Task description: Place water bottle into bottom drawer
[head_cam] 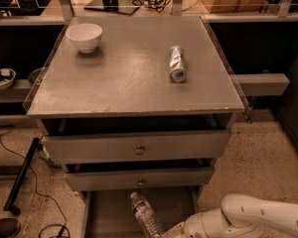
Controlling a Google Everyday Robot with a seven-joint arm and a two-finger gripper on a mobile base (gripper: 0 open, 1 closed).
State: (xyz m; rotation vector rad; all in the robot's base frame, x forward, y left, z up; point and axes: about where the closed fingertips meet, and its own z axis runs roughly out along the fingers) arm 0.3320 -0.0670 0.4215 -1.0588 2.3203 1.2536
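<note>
Dim warm light, claw [173, 230] seemingly shadowed bottom-centre

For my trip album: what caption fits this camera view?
End effector at the bottom edge, by the water bottle over the open bottom drawer; can and bowl lie on the cabinet.

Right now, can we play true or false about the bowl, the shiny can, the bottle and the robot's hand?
1. The white bowl sits on the cabinet top, near its back left corner. True.
2. The silver can stands upright. False: it lies on its side on the cabinet top.
3. The water bottle is next to the bowl. False: it is low down, at the bottom drawer.
4. The bottom drawer is pulled out. True.
5. The gripper is at the bottom edge of the picture, just right of the water bottle. True.
</note>
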